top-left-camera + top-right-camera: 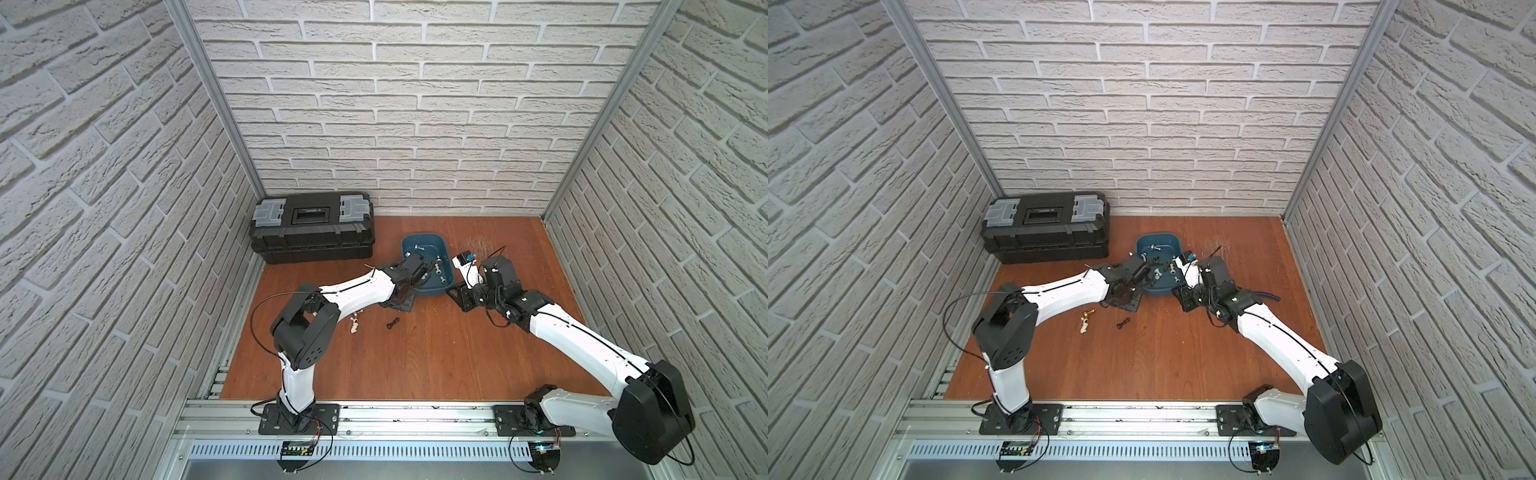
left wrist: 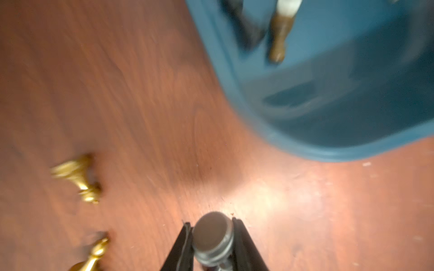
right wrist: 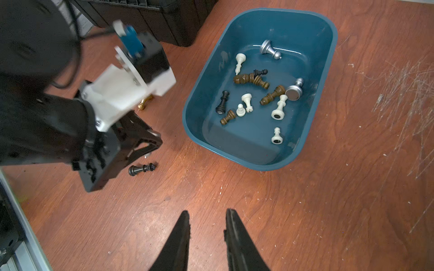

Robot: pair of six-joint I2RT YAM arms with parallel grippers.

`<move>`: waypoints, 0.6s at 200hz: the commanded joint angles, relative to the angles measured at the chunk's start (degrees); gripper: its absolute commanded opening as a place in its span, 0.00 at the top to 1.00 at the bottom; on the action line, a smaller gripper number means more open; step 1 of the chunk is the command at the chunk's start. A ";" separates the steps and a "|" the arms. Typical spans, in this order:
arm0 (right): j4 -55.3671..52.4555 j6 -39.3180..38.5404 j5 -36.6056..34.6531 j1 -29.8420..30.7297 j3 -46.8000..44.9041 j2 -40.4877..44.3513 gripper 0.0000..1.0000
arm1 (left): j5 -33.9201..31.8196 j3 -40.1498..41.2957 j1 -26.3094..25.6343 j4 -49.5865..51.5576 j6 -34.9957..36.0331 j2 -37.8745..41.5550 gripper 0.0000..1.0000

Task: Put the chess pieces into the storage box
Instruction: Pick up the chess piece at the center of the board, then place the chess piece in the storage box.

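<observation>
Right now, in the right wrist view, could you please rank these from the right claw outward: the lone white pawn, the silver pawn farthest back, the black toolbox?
1. Lone white plastic pawn, at the teal tub's near end.
2. Silver metal pawn, by the tub's far wall.
3. Black plastic toolbox, past the tub.

A robot test booth in a lab

Three walls (image 1: 415,104) have a white brick look, with shiny metal posts (image 1: 216,95) at the corners. A left arm (image 1: 357,291) and a right arm (image 1: 582,340), both white and black robots, are bolted to a metal rail (image 1: 415,417) at the front of a scratched brown wooden bench (image 1: 415,365). A black toolbox (image 1: 311,237) sits in the back corner. A small circuit board (image 1: 297,451) with bare wires hangs below the rail.
</observation>
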State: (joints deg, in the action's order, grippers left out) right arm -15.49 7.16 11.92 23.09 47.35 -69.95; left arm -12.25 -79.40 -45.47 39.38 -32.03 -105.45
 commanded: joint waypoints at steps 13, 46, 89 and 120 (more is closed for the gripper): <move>1.95 1.05 -2.37 0.02 -1.01 0.98 0.70 | -3.17 -7.17 -0.25 2.43 1.41 1.67 0.81; 1.69 1.29 -4.80 -0.10 -1.07 0.96 0.71 | -2.79 -16.14 0.29 3.10 4.24 -5.01 0.81; 1.57 2.25 -8.39 -0.15 -1.38 1.10 0.71 | -2.25 -25.26 1.70 1.45 4.69 -15.49 0.80; 1.97 2.31 -8.50 -0.25 -1.59 1.18 0.71 | -2.29 -32.23 2.58 3.56 4.35 -22.28 0.76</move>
State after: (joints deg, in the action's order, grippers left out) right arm -15.62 8.67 4.73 23.07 46.54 -69.93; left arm -14.24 -106.98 -43.88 41.15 -28.08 -124.31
